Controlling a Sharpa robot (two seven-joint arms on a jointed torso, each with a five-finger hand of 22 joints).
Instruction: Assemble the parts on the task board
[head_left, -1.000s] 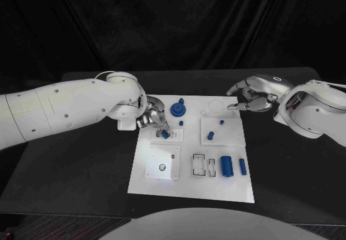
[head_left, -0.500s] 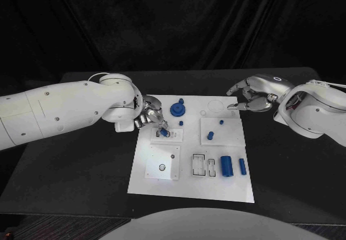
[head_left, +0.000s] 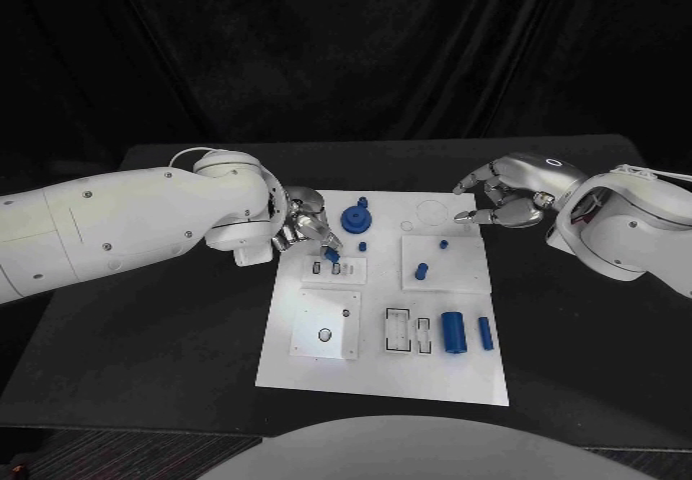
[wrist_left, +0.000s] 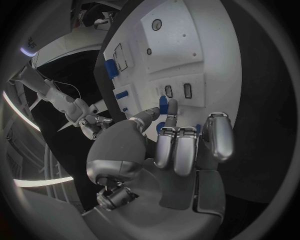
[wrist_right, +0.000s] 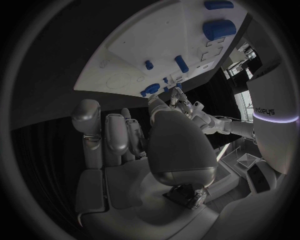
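Note:
The white task board lies in the middle of the black table. My left hand hovers over the board's far left part and pinches a small blue peg between thumb and a finger, just above a small white block with two slots. The left wrist view shows that blue peg at the fingertips above the slots. My right hand hangs over the board's far right corner, fingers loosely curved and apart, holding nothing. On the board sit a blue gear-like piece, a blue oblong and a large blue cylinder.
A smaller blue cylinder lies beside the large one near two rectangular cut-outs. Small blue pegs stand on the right block. A white plate with a round hole sits at the near left. Black table surrounds the board.
My left hand has moved the blue peg a little away from the slotted block, towards the board's far side. My right hand has stayed put.

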